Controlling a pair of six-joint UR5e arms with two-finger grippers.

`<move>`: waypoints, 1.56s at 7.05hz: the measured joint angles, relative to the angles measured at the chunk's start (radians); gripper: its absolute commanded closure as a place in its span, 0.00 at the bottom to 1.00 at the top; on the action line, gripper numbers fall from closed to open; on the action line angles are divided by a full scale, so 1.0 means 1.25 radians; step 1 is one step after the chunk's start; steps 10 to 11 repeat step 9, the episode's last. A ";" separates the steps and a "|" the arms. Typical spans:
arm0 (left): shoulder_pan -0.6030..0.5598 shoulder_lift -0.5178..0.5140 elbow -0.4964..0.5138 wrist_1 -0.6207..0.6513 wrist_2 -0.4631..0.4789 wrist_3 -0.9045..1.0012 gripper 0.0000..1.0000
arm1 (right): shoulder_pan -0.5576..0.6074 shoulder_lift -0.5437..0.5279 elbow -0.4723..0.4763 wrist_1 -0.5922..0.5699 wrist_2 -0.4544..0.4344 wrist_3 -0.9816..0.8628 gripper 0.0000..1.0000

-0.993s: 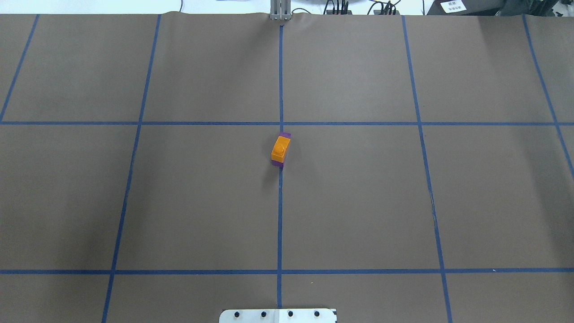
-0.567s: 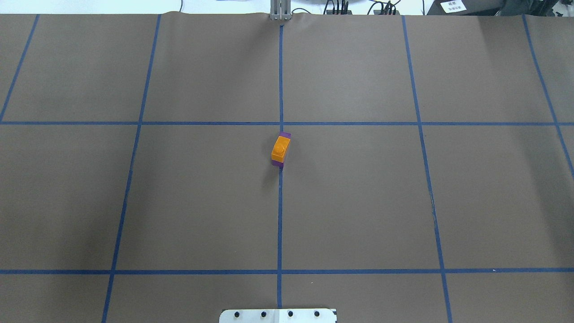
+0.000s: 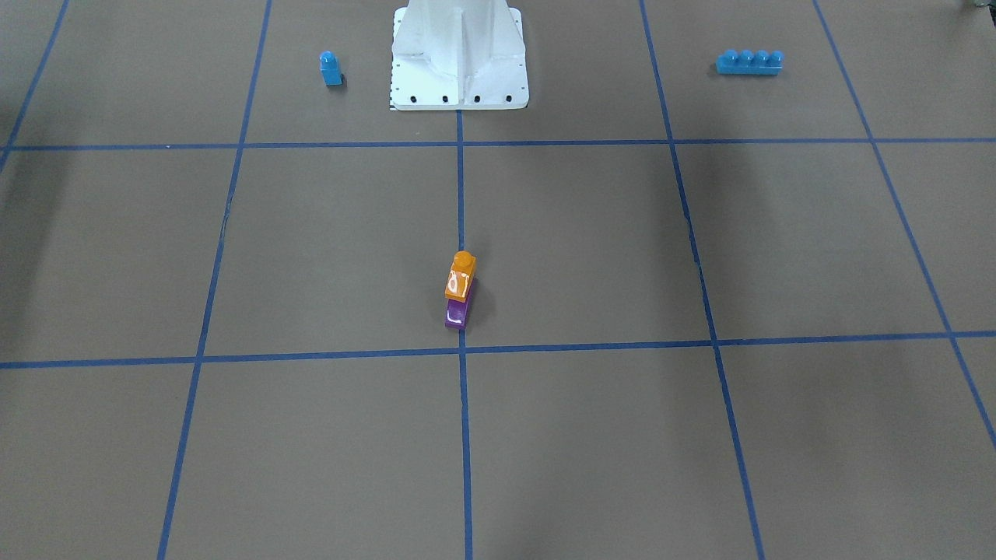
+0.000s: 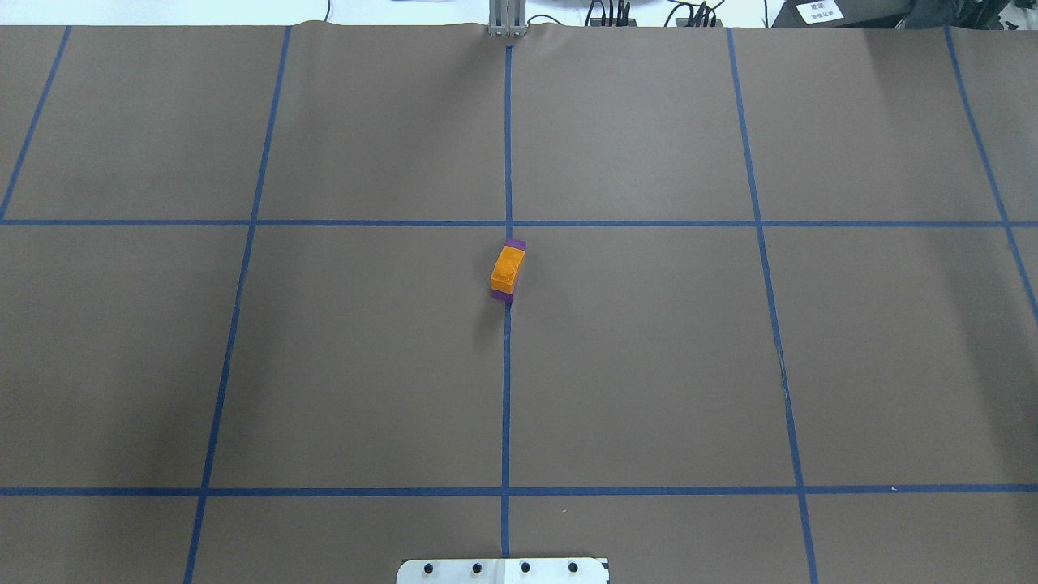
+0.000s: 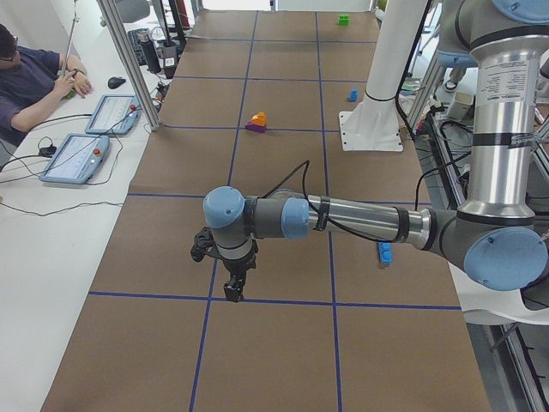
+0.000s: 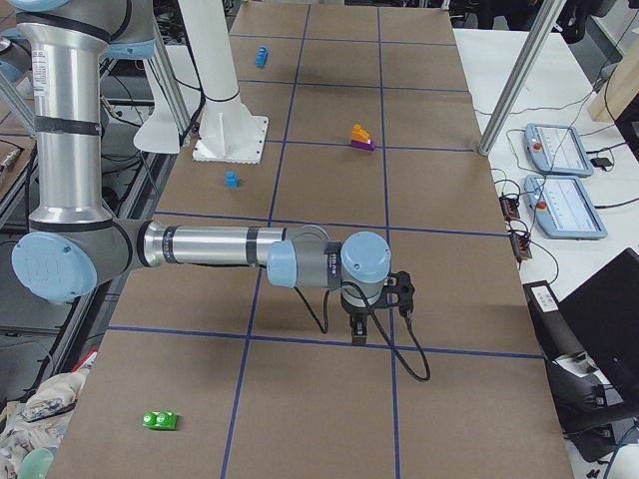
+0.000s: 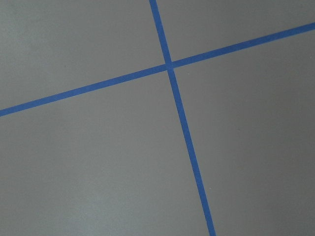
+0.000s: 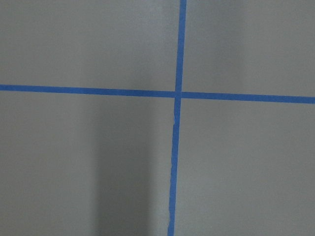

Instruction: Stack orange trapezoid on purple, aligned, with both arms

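The orange trapezoid (image 4: 508, 268) sits on top of the purple brick (image 4: 516, 244) at the table's centre, on the middle tape line. In the front-facing view the orange trapezoid (image 3: 461, 278) covers the far part of the purple brick (image 3: 457, 313), whose near end sticks out. Both arms are away from the stack. My left gripper (image 5: 233, 287) hangs low over a tape crossing near the left end of the table; I cannot tell whether it is open. My right gripper (image 6: 357, 329) hangs likewise near the right end; I cannot tell its state. The wrist views show only bare mat.
A small blue one-stud brick (image 3: 331, 68) and a long blue four-stud brick (image 3: 749, 62) lie on either side of the robot's white base (image 3: 461, 54). A green brick (image 6: 160, 420) lies at the right end. An operator (image 5: 26, 81) sits beyond the table.
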 measured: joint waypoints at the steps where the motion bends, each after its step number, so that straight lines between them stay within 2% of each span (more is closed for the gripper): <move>1: 0.000 0.001 0.003 0.000 0.000 0.000 0.00 | 0.000 -0.001 0.007 -0.011 0.000 0.000 0.00; 11: -0.001 0.002 0.024 -0.002 -0.005 0.009 0.00 | -0.001 -0.001 0.011 -0.015 0.001 0.001 0.00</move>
